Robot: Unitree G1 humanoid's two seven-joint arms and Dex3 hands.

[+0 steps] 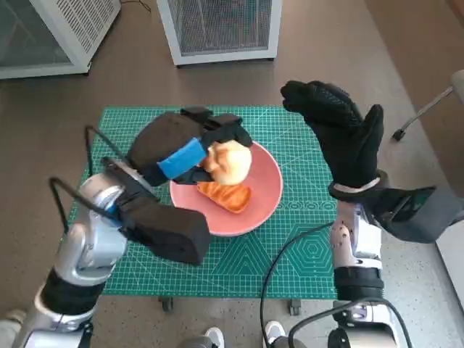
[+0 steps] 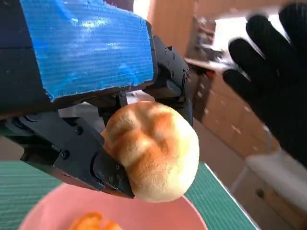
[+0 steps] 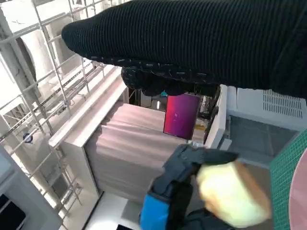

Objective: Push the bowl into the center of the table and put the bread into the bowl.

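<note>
A pink bowl (image 1: 262, 190) sits near the middle of the green cutting mat, with an orange croissant-like piece (image 1: 225, 196) lying in it. My left hand (image 1: 190, 155) grips a round pale bread roll (image 1: 230, 159) over the bowl; the roll (image 2: 154, 149) shows between the black fingers above the pink rim (image 2: 57, 201). The right wrist view shows the roll (image 3: 232, 194) too, blurred. My right hand (image 1: 341, 130) is raised over the mat's right side, fingers spread, holding nothing.
The green mat (image 1: 304, 239) covers the small table. Two white wire-fronted units (image 1: 217, 29) stand on the floor beyond the table. A chair base (image 1: 424, 109) is at the right. A person's shoes (image 1: 243, 335) show by the table's near edge.
</note>
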